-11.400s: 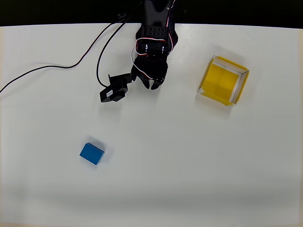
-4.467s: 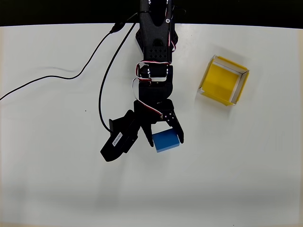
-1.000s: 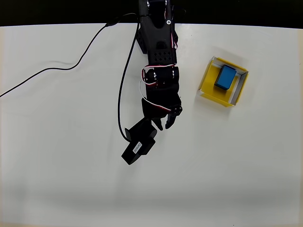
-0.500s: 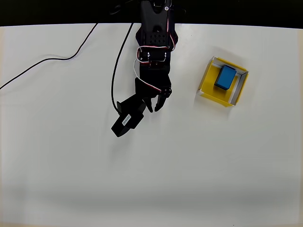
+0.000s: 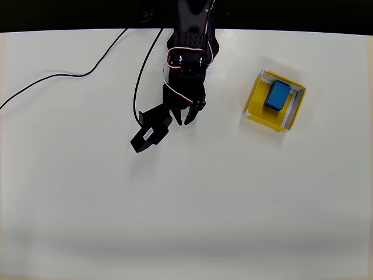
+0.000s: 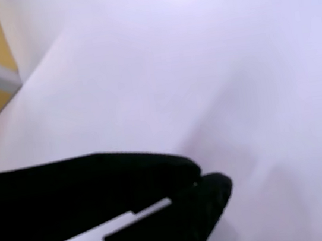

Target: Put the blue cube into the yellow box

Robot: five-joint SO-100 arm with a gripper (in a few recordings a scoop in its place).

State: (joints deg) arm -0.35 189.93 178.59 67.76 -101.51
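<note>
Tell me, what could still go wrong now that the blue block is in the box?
Not much, probably. The blue cube lies inside the yellow box, close to its upper right walls, so a bump to the light-looking box might slide or tip it. The black cable trails across the table beside the arm and could snag as the arm moves. The gripper looks shut and empty, well clear of the box.

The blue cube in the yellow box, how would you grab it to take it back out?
From straight above. The blue cube lies inside the yellow box, whose walls block any sideways approach. It is slightly oblong, so pinching its two long sides, across the narrower width, probably suits the gripper best.
</note>
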